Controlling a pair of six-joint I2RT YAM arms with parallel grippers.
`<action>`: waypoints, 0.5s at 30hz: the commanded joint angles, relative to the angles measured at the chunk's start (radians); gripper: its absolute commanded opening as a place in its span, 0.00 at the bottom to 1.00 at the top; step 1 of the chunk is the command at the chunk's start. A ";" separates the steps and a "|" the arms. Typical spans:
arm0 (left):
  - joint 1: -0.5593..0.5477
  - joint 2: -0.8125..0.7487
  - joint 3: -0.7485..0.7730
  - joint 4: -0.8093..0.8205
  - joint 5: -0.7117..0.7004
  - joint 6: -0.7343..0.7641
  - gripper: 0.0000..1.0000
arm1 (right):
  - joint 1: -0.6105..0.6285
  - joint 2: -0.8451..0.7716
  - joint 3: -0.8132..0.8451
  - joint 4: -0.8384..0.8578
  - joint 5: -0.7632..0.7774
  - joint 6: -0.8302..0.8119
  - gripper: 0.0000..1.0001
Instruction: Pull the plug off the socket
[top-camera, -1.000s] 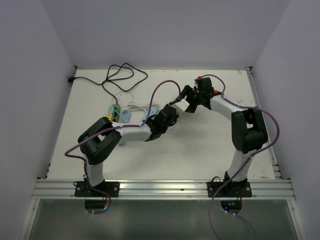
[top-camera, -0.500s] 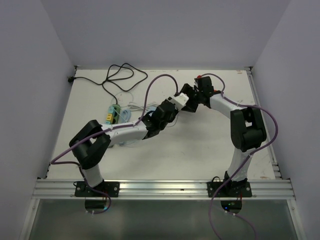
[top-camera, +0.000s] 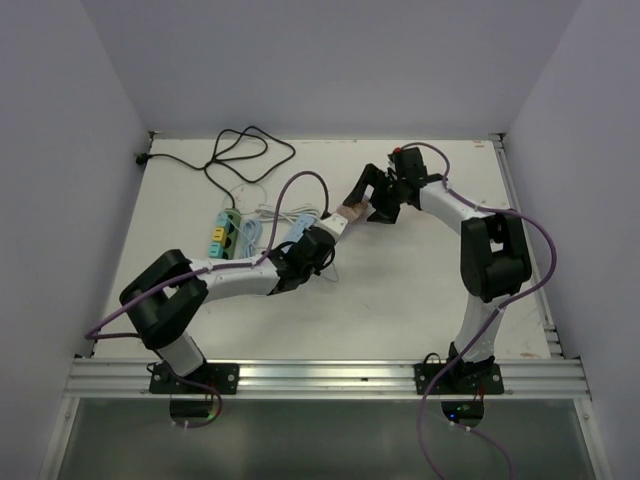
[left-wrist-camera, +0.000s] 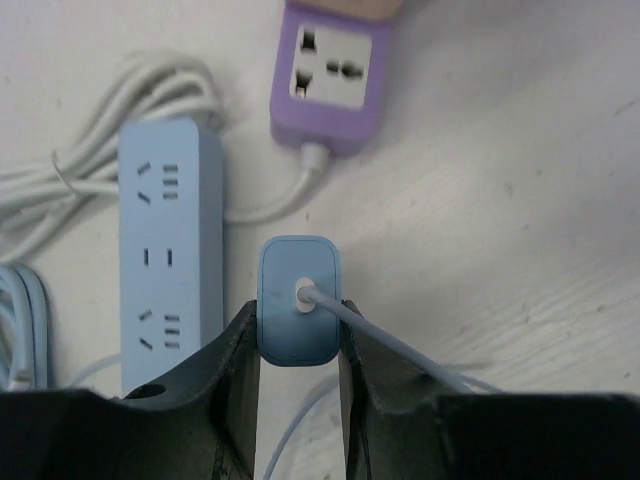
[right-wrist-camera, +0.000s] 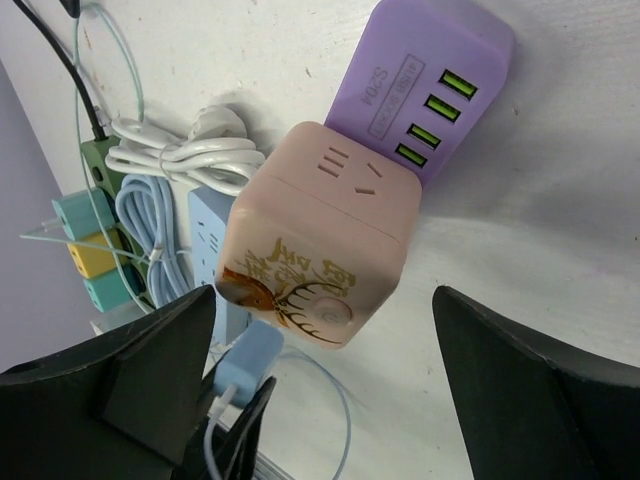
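In the top view, the left gripper (top-camera: 327, 231) is seen drawn back toward the near left since half a second ago, when it was close against the right gripper (top-camera: 372, 197). A gap is now left between the two, and the pink face of the socket cube (top-camera: 352, 211) is uncovered on the white tabletop (top-camera: 420, 290). In the left wrist view, the blue plug (left-wrist-camera: 299, 285) is held between the narrow jaws, with both dark fingers (left-wrist-camera: 238, 350) pressed on its sides, and its pale cable (left-wrist-camera: 400, 346) is led off to the lower right. The plug is out of the socket cube (left-wrist-camera: 331, 70), which lies apart beyond it with empty holes on its purple face. A blue power strip (left-wrist-camera: 168, 250) lies just beside on the left. In the right wrist view, the jaws of the right gripper (right-wrist-camera: 322, 292) are spread wide on either side of the socket cube (right-wrist-camera: 320, 235), and contact with it cannot be told. The blue plug (right-wrist-camera: 250, 362) is seen below the cube, clear of it.
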 joint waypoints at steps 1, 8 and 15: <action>-0.003 -0.017 -0.054 -0.054 -0.010 -0.108 0.04 | -0.004 -0.008 0.053 -0.031 -0.004 -0.017 0.97; -0.003 0.002 -0.070 -0.127 -0.088 -0.155 0.32 | -0.004 -0.010 0.082 -0.052 0.007 -0.023 0.99; -0.003 -0.035 -0.071 -0.146 -0.108 -0.155 0.83 | 0.000 0.007 0.125 -0.115 0.047 -0.034 0.99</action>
